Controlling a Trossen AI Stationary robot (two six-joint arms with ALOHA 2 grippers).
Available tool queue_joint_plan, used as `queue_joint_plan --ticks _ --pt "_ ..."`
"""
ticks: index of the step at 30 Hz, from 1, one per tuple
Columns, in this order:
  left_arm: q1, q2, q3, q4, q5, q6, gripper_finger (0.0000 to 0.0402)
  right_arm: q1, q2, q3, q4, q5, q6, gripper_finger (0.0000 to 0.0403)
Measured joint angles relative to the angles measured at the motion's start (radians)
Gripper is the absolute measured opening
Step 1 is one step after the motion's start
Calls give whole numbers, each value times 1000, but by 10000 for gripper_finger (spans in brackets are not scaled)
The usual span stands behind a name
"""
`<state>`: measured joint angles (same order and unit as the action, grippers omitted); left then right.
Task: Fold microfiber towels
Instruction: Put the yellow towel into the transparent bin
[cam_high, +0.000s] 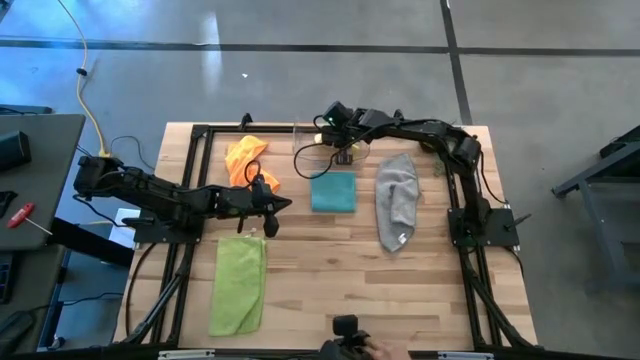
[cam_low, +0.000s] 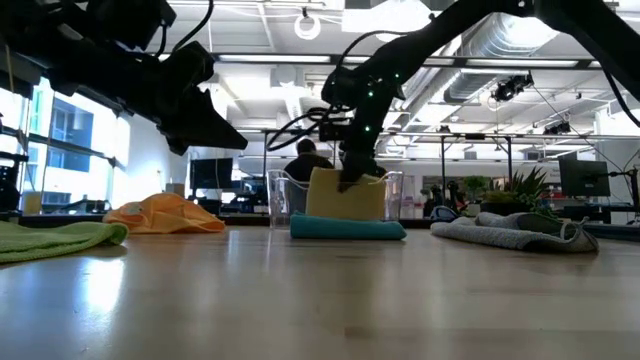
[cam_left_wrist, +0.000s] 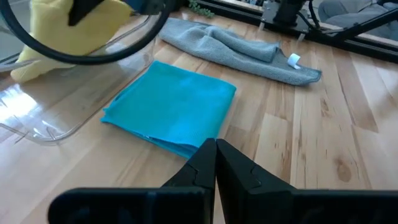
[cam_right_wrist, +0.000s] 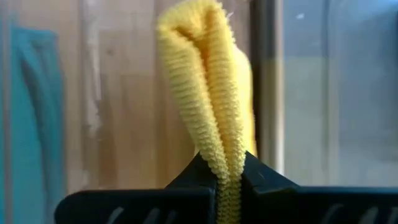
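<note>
Lime towel (cam_high: 239, 284) lies flat nr the desk (cam_high: 330, 290) front-left corner, unfolded, awaiting its turn. My left pincer (cam_high: 268, 218) hovers shut, empty, mid-left. Teal towel (cam_high: 333, 191) sits folded at centre; grey one (cam_high: 397, 207) rumpled to its right, orange (cam_high: 245, 158) crumpled back-left. Right pincer (cam_high: 344, 154), clamped on yellow towel (cam_right_wrist: 214, 93), holds it at the clear bin (cam_left_wrist: 62, 99) by the back edge, prob. to put it in.

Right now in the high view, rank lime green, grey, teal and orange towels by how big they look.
1. lime green towel, spread long
2. grey towel
3. teal towel, folded, and orange towel, bunched and partly hidden under the left arm: too close to rank
</note>
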<state>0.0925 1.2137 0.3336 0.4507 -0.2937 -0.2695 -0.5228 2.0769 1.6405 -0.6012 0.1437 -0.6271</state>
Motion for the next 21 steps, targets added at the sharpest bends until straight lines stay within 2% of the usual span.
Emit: queue_joint_plan --ticks 6,9,14,18,21 --pt "-11 0 0 -12 -1 -7 0 0 12 0 -21 -40 26 23" --pt "-11 0 0 -16 -2 -8 0 0 12 0 -25 -49 26 64" --pt "-11 0 0 -17 -1 -15 0 0 14 19 -76 -79 66 156" --pt "-11 0 0 -17 -1 -15 0 0 13 109 -175 -173 82 211" --pt "-11 0 0 -17 2 -15 0 -3 11 215 -258 -212 90 229"
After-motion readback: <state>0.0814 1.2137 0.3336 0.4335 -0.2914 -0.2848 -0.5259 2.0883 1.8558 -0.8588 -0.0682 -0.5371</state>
